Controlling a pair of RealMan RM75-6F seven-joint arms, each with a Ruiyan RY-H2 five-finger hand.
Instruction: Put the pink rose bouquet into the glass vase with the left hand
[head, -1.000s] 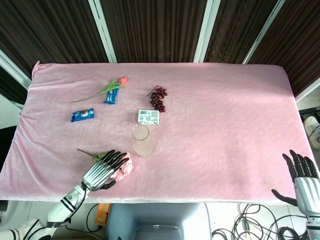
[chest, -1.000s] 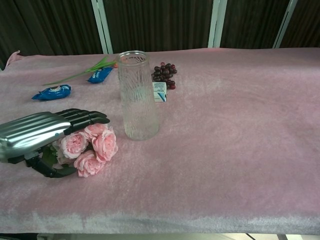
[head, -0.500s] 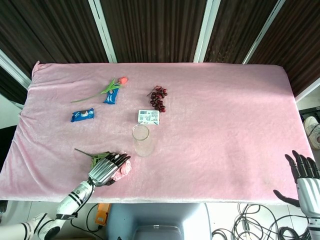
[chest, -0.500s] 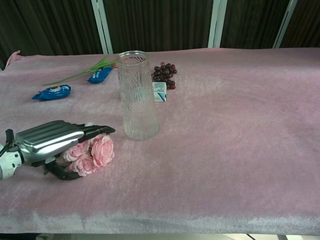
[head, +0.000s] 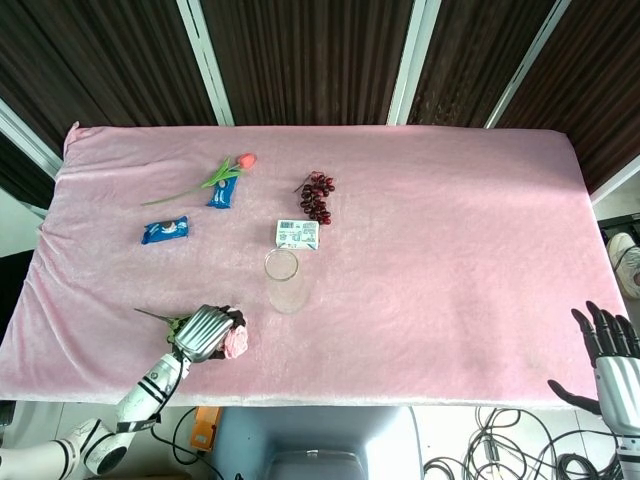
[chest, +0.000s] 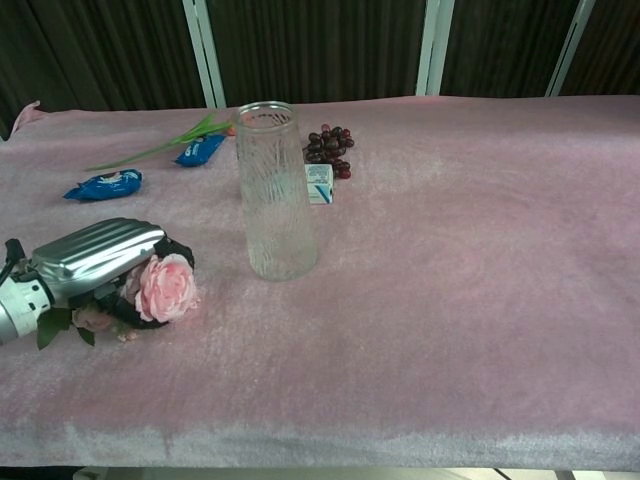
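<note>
The pink rose bouquet (chest: 165, 287) lies low over the pink cloth at the near left, and my left hand (chest: 100, 256) grips it with fingers curled around the blooms. From above, the left hand (head: 203, 331) covers most of the bouquet (head: 236, 342), whose green stem points left. The tall clear glass vase (chest: 274, 190) stands upright to the right of that hand, a short gap away; in the head view the vase (head: 284, 278) shows its open mouth. My right hand (head: 606, 345) hangs open beyond the table's near right corner, holding nothing.
A single tulip (head: 215, 177), two blue snack packets (head: 164, 230) (head: 223, 192), a bunch of dark grapes (head: 318, 197) and a small white box (head: 298, 234) lie behind the vase. The table's front edge runs just below the left hand.
My left hand has closed its fingers around the roses and drawn them left, away from the vase. The right hand has stayed still at the corner.
</note>
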